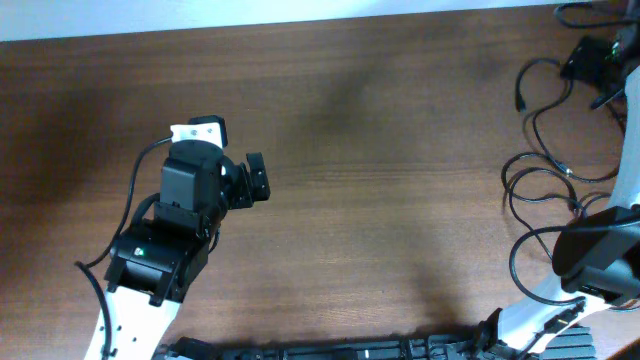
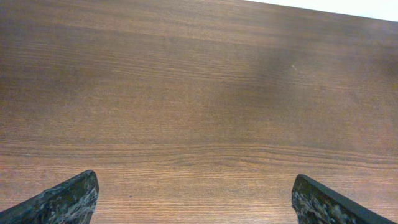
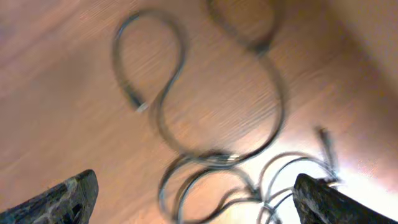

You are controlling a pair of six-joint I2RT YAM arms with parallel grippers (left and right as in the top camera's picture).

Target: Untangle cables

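The cables [image 1: 540,170] are thin black cords in loose loops at the right side of the wooden table, running from the upper right down toward my right arm. In the right wrist view they [image 3: 205,155] show blurred, with loops and small plug ends spread under the fingers. My right gripper [image 3: 196,202] is open above the loops and holds nothing. In the overhead view its fingers show near the top right corner. My left gripper [image 1: 255,180] is open and empty over bare wood at the left, far from the cables; its open fingers [image 2: 196,202] show in the left wrist view.
The table's far edge [image 1: 300,25] runs along the top. A dark rail [image 1: 380,350] lies along the front edge.
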